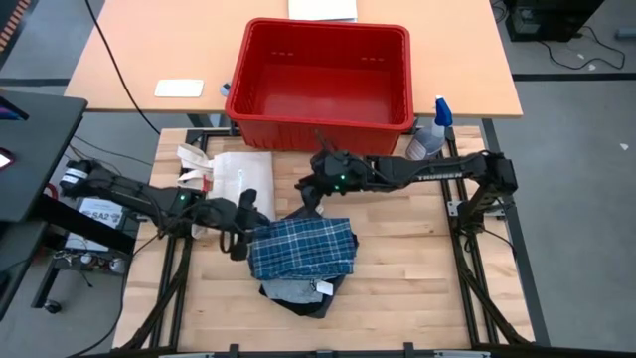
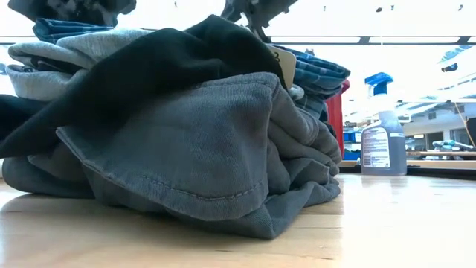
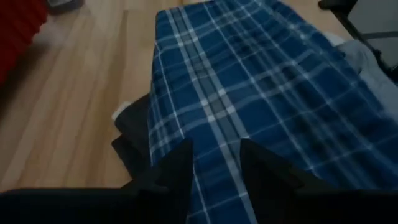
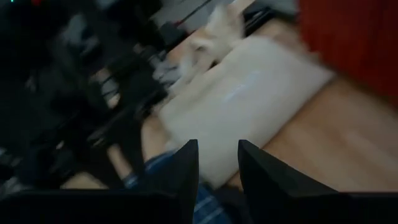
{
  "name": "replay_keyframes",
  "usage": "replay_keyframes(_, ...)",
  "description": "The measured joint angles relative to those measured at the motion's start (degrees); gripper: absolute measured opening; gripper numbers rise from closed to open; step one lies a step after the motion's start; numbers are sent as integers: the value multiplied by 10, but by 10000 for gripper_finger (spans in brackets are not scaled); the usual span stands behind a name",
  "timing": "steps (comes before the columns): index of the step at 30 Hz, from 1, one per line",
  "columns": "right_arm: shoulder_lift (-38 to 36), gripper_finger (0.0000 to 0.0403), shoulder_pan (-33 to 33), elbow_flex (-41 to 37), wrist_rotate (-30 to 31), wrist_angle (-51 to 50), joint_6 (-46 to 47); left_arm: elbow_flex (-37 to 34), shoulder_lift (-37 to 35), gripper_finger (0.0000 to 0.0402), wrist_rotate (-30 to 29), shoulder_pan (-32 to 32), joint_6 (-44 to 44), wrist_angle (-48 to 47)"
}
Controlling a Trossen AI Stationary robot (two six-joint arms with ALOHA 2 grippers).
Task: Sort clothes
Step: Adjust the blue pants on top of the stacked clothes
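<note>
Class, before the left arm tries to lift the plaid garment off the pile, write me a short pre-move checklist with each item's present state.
1. Left gripper at the plaid piece: ok, its fingers straddle the near edge.
2. Firm grip on the plaid: cannot tell.
3. Plaid lies on top of the pile: ok, grey shorts and black piece sit beneath.
4. Right gripper clear of the plaid: ok, it hovers beyond the far edge.
5. Red bin free to receive: ok, it looks empty.
</note>
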Motion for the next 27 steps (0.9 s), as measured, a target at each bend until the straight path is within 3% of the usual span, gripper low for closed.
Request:
replay_keyframes(7,0,121,-13,0,66,-2,59,-75,-67,137,93,45,0,53)
replay_keyframes(11,0,121,-15,0,96,-7,119,-86,-100,137,105,50,-4,54)
replay_keyframes(20,28,121,0,1,92,5,189,-88,-103,137,105,50,-12,78)
replay_keyframes(27,90,121,16,0,17,95,241,-88,-102,137,105,49,-22,74)
